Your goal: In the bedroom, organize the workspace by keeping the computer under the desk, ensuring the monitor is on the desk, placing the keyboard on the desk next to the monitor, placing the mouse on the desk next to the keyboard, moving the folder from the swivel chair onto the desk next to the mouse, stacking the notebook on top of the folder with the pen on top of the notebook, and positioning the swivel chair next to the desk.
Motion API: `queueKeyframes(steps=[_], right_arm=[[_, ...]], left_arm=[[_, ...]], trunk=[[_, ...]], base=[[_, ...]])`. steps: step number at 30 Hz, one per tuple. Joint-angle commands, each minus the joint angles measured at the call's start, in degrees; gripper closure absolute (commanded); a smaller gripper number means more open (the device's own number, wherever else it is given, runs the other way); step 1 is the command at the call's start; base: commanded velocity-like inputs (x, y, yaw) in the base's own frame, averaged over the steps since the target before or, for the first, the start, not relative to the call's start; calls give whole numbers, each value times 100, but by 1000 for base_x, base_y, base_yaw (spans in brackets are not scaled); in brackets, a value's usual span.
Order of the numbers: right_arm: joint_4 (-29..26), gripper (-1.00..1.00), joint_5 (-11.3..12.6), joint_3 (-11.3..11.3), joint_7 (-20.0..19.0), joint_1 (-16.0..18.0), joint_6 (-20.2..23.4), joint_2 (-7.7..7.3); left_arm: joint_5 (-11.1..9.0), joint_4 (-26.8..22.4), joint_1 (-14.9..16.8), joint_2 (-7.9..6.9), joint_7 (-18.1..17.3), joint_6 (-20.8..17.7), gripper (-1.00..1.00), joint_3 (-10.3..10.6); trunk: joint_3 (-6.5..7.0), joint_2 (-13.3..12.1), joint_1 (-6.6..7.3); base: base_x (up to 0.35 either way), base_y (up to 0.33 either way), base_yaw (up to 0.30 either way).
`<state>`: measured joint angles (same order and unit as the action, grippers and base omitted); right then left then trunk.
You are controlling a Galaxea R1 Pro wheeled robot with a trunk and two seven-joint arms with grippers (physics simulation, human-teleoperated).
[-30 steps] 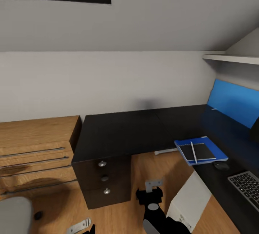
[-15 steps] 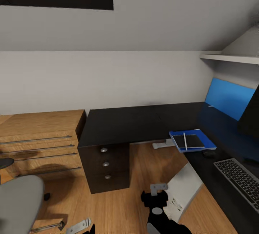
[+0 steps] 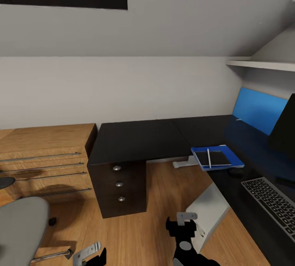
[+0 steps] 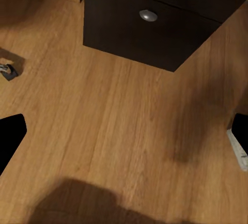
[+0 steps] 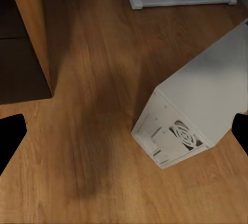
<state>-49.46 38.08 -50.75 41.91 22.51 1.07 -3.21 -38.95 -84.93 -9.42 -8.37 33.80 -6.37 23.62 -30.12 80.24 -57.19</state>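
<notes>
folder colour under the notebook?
Bright blue folder beneath the dark grey notebook; clearest in the head view.

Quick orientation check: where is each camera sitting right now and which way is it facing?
Head: high, looking forward and down at desk, folder, keyboard; both grippers low in frame.
Left wrist: aimed at floor and desk's bottom drawer; fingertips at edges.
Right wrist: aimed at floor and computer.
Shared: head and right wrist both show the computer.

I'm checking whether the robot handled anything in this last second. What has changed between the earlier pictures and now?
Only the camera moved: the view pulled back, so more of the swivel chair shows at the lower left. Nothing was gripped or released. The pen remains on the notebook and folder on the desk, beside the keyboard.
</notes>
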Motion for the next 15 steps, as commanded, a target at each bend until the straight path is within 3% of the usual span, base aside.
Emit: queueKeyframes(steps=[1,2,4,11,15], right_arm=[[37,-100,28,-29,-64,8,-29,-8],[265,-100,18,-26,-275,9,-148,2],[396,-100,13,-32,-292,9,-239,18],[740,-100,0,-71,-313,8,-569,85],[1106,-100,-85,-215,-341,8,-822,142]], left_arm=[[-21,-16,2,1,35,-21,-100,-13],[-10,179,2,188,87,44,-100,-44],[-6,236,4,226,86,98,-100,-43],[-14,342,2,256,54,143,-100,-42],[-25,377,2,251,39,121,-100,-42]], trunk=[[-23,45,-23],[-41,85,-45],[-77,165,-89],[-203,446,-243],[-275,606,-330]], base=[[-1,-1,0],[0,0,0],[0,0,0],[0,0,0],[0,0,0]])
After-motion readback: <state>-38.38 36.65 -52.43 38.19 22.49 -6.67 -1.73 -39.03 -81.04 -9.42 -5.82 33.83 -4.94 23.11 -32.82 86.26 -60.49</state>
